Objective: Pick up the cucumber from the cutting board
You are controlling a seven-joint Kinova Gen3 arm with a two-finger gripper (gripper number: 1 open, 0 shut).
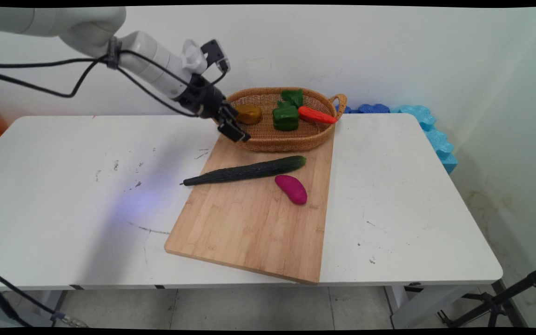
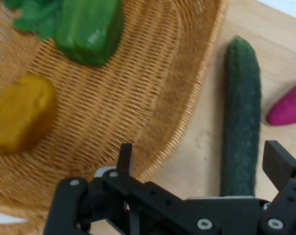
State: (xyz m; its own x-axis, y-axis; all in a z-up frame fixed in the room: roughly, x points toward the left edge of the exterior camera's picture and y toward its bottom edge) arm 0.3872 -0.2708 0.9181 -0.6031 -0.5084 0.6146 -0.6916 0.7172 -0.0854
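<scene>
claw released, empty | over basket near rim | cucumber just beyond, lying lengthwise across cutting board

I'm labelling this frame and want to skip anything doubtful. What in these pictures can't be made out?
- Basket: the gripper covers its left rim in the main view; the hand view cuts it off at the top and left edges.
- Cucumber: its lower end sits behind the gripper's linkage in the hand view.
- Purple vegetable: the hand view's right edge cuts it.
- Leafy greens: the green pepper hides part of them.
</scene>
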